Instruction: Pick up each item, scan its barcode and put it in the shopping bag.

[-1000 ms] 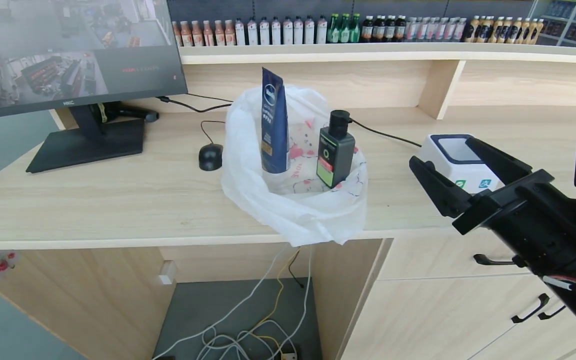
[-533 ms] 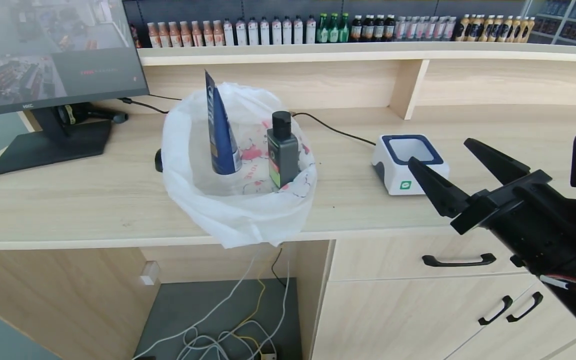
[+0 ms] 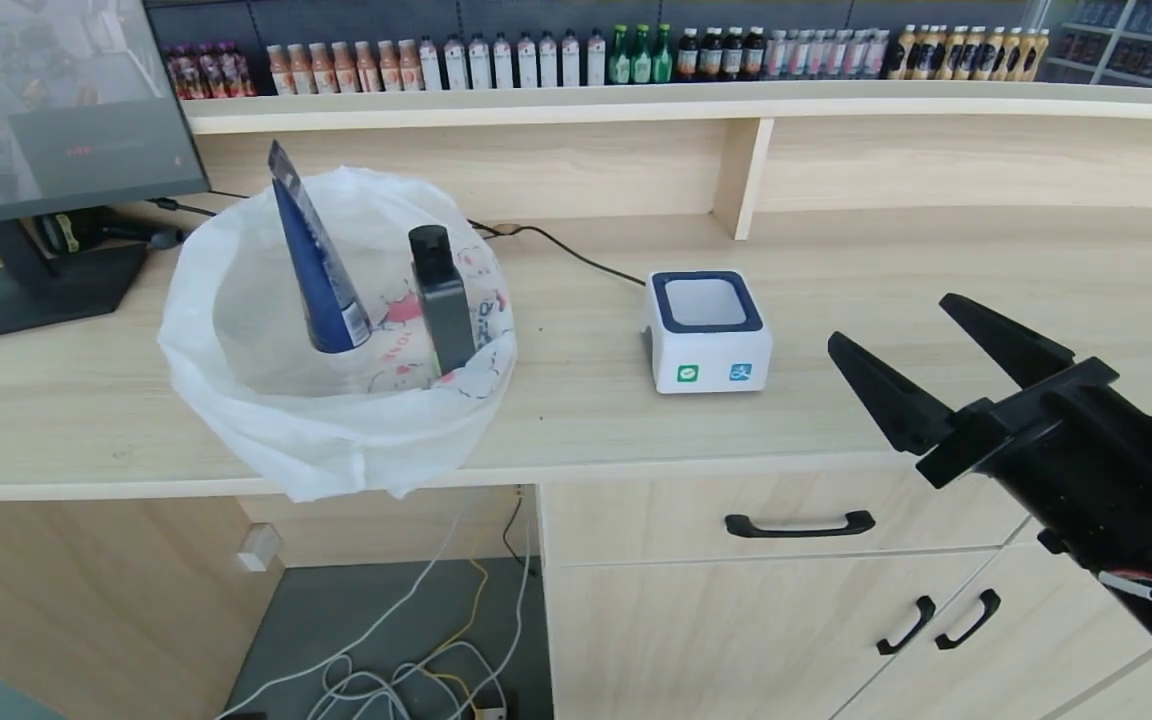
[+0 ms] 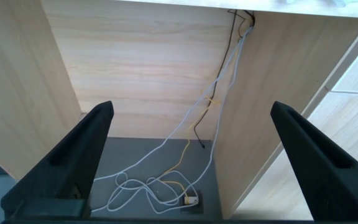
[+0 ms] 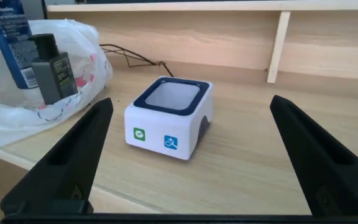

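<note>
Behind, bottles (image 3: 576,60) line a shelf (image 3: 636,100); wooden counter (image 3: 586,425) bears shopping bag (image 3: 266,440) and scanner (image 3: 706,340); left claw (image 4: 191,109), right claw (image 3: 891,322) spread empty

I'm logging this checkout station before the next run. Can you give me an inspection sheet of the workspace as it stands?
Surface: wooden counter, nothing spilled.
Job's things: blue tube and dark bottle stand in the white bag; scanner sits apart, to its right.
Clutter: monitor at the counter's left end.
Grippers: right gripper open, empty, in front of the counter, right of the scanner; left gripper open, empty, low, facing the space under the counter.
Cables: black cable runs along the counter to the scanner; loose cables hang to the floor.
Surroundings: bottles on the back shelf; drawers shut.
</note>
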